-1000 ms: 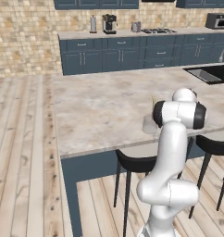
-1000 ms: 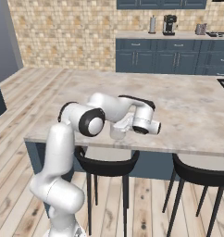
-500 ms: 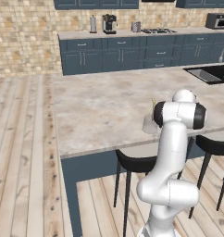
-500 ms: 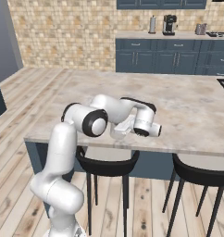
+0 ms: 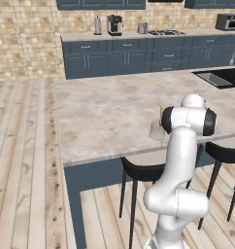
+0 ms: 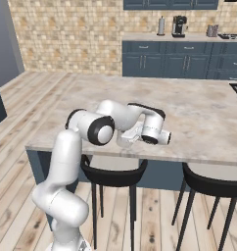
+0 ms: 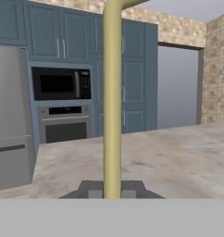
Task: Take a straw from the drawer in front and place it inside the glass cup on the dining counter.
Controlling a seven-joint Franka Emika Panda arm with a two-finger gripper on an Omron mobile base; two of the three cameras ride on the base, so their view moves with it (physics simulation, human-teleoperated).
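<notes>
Hand view shows the hand (image 7: 112,187) clamped on the straw (image 7: 112,102), which stands upright between its fingertips. In the left base view, the straw's top pokes up just beside the glass cup (image 5: 157,130) on the worktop (image 5: 105,112).

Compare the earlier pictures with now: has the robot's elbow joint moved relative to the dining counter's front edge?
Yes. In the right base view the elbow joint has swung rightward along the dining counter edge, toward the hand.

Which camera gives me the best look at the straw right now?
The hand view: the straw runs straight up the frame, clamped between the shut gripper tips. The left base view shows just its pale top poking above the glass cup, beside the arm. In the right base view I can't make it out.
</notes>
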